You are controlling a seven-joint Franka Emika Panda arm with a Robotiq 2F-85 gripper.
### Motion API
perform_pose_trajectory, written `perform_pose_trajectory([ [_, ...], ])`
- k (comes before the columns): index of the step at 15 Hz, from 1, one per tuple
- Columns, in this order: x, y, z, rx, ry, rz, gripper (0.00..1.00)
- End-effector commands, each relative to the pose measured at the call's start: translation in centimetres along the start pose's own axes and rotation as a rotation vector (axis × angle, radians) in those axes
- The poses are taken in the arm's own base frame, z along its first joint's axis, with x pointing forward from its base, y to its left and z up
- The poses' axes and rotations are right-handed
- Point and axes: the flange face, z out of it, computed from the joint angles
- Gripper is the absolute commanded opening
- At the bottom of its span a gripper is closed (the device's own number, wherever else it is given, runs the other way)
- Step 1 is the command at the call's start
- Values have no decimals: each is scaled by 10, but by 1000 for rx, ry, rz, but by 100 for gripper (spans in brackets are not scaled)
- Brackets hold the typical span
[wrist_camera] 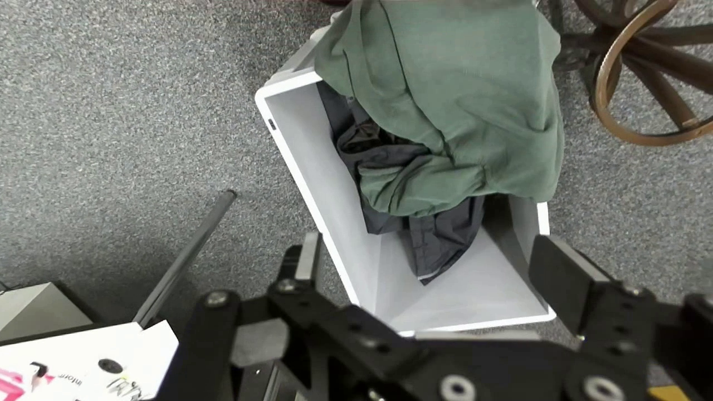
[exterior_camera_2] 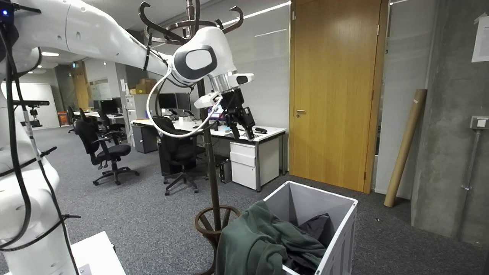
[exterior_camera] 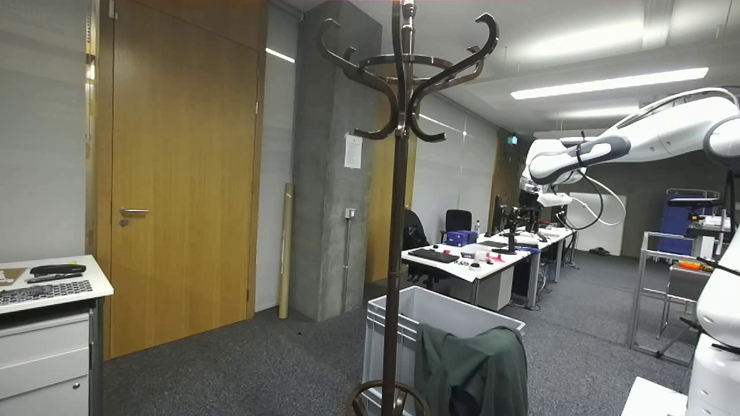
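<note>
My gripper (wrist_camera: 428, 248) stands wide open with nothing between its fingers. It hangs high above a grey crate (wrist_camera: 303, 181) on the carpet, apart from everything in it. Draped over one end of the crate is a green garment (wrist_camera: 462, 94), partly inside and partly hanging outside; it shows in both exterior views (exterior_camera: 471, 364) (exterior_camera_2: 250, 240). Beneath it lies a dark grey garment (wrist_camera: 445, 239), mostly covered by the green cloth. In an exterior view the gripper (exterior_camera_2: 243, 137) points downward, with the desk far behind it.
A dark brown coat stand (exterior_camera: 395, 231) rises beside the crate; its base ring (wrist_camera: 604, 92) is near the green cloth. A white desk (exterior_camera_2: 271, 131) and black chairs (exterior_camera_2: 114, 151) stand beyond. A cardboard tube (exterior_camera_2: 405, 149) leans at the wall near a wooden door (exterior_camera_2: 332, 95).
</note>
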Motion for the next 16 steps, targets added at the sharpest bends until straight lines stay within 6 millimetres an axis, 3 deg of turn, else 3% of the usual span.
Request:
perform_pose_trajectory([
  [1,-26,8,22,53,-17,-55,100],
  [7,-49,15,74,164,-18,-212,100],
  [8,-41,13,70,130,-51,-158,100],
  [16,-47,14,78,150,-55,-198,100],
])
